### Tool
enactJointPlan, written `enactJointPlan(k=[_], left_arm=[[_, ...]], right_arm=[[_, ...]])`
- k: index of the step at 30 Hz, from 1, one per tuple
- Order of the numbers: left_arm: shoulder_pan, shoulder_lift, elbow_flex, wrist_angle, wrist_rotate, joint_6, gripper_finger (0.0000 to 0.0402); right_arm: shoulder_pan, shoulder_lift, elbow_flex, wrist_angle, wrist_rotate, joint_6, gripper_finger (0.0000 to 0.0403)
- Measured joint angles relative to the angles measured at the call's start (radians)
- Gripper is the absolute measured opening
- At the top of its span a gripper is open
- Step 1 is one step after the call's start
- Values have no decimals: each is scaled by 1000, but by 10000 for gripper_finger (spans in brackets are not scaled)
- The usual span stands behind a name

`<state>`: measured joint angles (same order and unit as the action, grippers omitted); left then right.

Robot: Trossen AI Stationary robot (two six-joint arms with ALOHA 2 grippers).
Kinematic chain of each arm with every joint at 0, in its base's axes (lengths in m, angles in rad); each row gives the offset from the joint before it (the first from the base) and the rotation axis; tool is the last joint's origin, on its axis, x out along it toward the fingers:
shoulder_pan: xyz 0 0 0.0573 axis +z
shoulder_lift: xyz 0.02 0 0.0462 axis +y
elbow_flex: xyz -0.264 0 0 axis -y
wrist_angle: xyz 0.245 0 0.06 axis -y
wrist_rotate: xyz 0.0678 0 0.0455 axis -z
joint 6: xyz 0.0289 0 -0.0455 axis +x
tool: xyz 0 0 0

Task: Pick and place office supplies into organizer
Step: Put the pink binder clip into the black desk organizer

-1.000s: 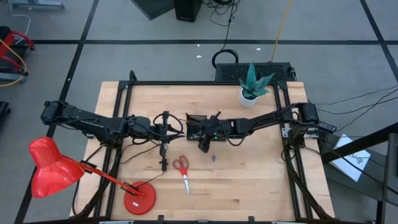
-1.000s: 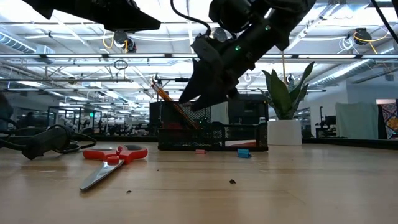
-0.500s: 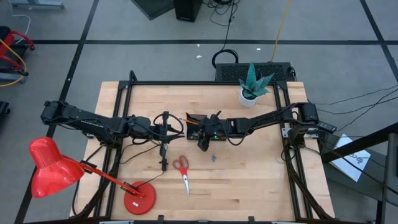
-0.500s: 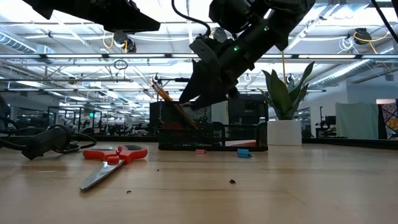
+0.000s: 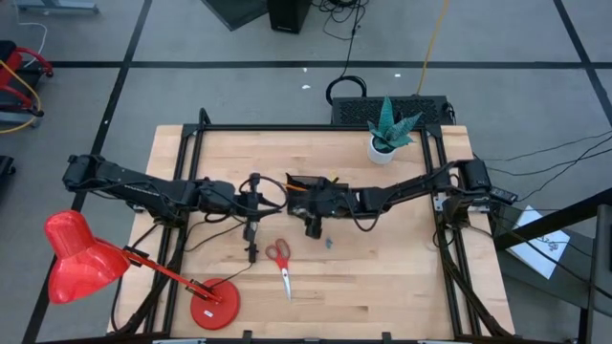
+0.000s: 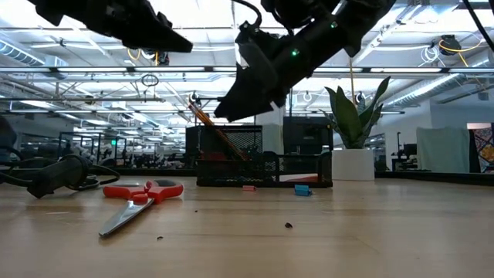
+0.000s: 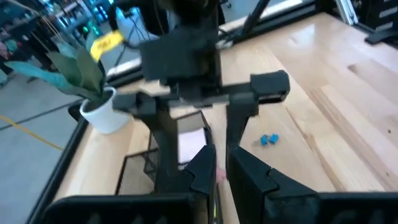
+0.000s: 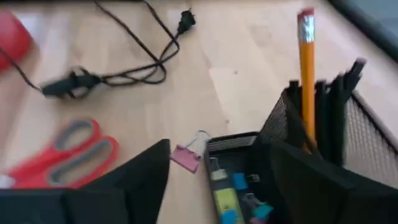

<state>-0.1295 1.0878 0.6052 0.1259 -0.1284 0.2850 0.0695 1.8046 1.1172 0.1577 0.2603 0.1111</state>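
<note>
- The right arm's dark two-finger gripper [image 5: 313,227] hung above the table at the front edge of the black wire-mesh organizer [image 5: 304,188]. Its fingers [image 8: 140,180] were spread wide, with nothing between them.
- The left arm's gripper [image 5: 251,204] sat just left of the organizer. In its wrist view the fingers [image 7: 202,168] stood a little apart, empty.
- An orange pencil with a pink eraser [image 8: 306,68] and black pens [image 8: 329,106] stood upright in the organizer's taller compartment. Small blue clips [image 8: 239,182] and a yellow piece [image 8: 225,202] lay in the lower one.
- A pink binder clip [image 8: 186,157] lay on the wood, touching the organizer's outer wall.
- Red-handled scissors [image 5: 280,258] lay on the pale wooden table [image 5: 402,277] in front of the organizer; a tiny blue clip [image 5: 328,242] lay to their right.
- No readable writing showed on anything.
</note>
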Motion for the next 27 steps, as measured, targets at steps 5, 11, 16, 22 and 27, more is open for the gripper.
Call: enactJointPlan(k=[5,11,16,22,27], left_arm=[[5,49,-1,-17,23,0,49],[25,169,-1,80,31,34,49],[35,249,0,192,31,49,49],[47,302,0,251,31,61,49],[68,327,0,256,31,53,49]], right_arm=[[29,0,0,5,141,-165,302],[41,0,0,11,183,-215,301],[49,0,0,12,184,-228,300],[60,0,0,30,185,-228,300],[69,0,-1,80,185,-241,299]])
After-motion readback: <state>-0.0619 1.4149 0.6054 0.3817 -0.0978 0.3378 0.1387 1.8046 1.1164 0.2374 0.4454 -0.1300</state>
